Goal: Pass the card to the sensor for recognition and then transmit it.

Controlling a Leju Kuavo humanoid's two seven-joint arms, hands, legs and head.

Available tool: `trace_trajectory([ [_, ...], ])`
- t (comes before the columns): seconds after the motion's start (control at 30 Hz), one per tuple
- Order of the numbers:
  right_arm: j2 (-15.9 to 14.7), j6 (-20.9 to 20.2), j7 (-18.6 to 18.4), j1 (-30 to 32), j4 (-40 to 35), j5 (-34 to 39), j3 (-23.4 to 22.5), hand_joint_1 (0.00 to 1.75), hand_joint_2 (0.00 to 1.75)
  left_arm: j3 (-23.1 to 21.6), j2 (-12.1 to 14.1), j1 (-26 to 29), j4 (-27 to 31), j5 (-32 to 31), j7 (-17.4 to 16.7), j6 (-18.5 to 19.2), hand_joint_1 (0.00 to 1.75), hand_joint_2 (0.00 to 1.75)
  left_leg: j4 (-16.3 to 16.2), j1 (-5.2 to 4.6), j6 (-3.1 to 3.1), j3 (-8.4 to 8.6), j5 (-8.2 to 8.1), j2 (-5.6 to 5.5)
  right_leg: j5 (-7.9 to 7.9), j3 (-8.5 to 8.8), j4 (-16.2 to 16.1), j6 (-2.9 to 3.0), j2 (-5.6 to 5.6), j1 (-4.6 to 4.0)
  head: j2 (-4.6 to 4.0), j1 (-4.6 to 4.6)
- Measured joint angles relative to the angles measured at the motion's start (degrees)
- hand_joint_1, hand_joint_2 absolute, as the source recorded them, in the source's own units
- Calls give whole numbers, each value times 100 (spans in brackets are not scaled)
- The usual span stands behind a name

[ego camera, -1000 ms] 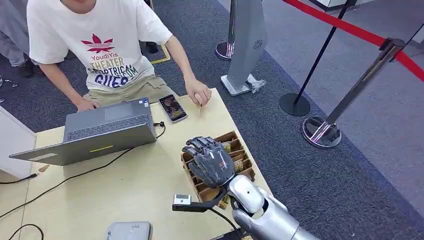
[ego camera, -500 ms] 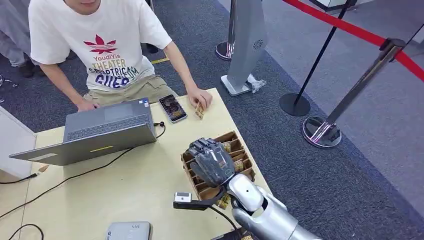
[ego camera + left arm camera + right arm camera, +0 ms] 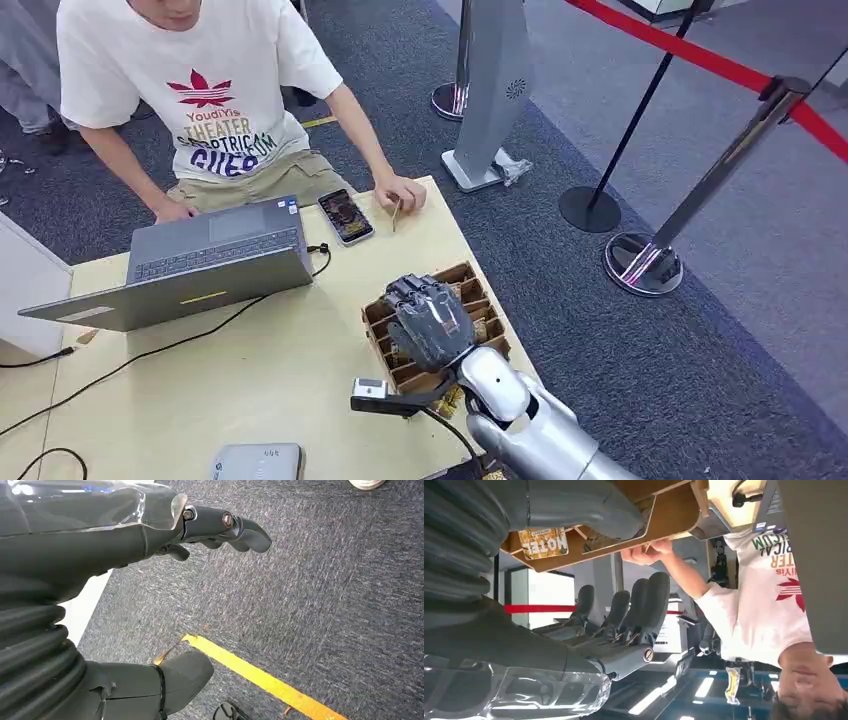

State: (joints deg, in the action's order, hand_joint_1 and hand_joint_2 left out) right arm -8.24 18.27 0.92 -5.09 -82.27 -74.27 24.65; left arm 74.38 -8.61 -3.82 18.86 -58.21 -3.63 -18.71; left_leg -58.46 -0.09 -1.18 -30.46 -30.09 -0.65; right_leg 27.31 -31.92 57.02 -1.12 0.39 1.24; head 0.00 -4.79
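A brown cardboard box with slotted rows of cards stands near the table's right edge. My right hand hovers palm-down over the box, fingers bent toward the slots. In the right wrist view the thumb lies against the box beside a "MOTEL" card, while the fingers stay apart from it, holding nothing. A flat grey sensor lies at the table's near edge. A person's hand holds another card at the far side. My left hand hangs over carpet, empty, fingers loosely bent.
A seated person leans over the wooden table behind an open laptop, with a phone beside it. Cables run across the table's left half. Stanchions with a red rope and a silver stand are on the carpet to the right.
My right hand has shifted slightly right and sunk lower onto the box. The person's hand has turned its card up on edge.
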Motion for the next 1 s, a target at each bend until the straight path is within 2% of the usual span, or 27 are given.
trace_trajectory([
  [0.53, 37, -39, 33, 13, 223, -76, -87, 105, 175, 0, -20, 1, 28, 83, 11, -20, 0, 175, 0, 0, 0, -1, 0, 0, 0, 0, 0, 0, 0, 0, 0, 0],
  [0.63, 39, -39, 37, 5, 262, -76, -87, 115, 175, 0, -26, 1, 42, 94, 15, -31, 0, 175, 0, 0, 0, -1, 0, 0, 0, 1, 0, 0, 0, 0, 0, -2],
  [0.7, 39, -39, 39, 3, 275, -74, -90, 131, 175, 0, -26, 1, 44, 96, 20, -33, 0, 175, 0, 0, 0, 0, 0, 0, 0, 1, 0, 0, 0, 0, 0, -2],
  [0.8, 41, -37, 42, -8, 291, -59, -92, 143, 175, 0, -26, 1, 44, 94, 33, -33, 0, 175, 0, 0, 0, 0, 0, 0, 0, 1, 0, 0, 0, 0, 0, -2],
  [0.97, 48, -31, 31, -17, 297, -59, -109, 155, 175, 0, -26, 0, 48, 77, 72, -33, 0, 175, 0, 0, 0, 0, 0, -1, 0, 1, 0, 0, -1, 0, 0, 0],
  [1.0, 50, -28, 28, -16, 297, -59, -120, 154, 175, 0, -26, 0, 48, 70, 74, -33, 0, 175, 0, 0, 0, 0, 0, 0, 0, 1, 0, 0, -1, 0, 0, 0],
])
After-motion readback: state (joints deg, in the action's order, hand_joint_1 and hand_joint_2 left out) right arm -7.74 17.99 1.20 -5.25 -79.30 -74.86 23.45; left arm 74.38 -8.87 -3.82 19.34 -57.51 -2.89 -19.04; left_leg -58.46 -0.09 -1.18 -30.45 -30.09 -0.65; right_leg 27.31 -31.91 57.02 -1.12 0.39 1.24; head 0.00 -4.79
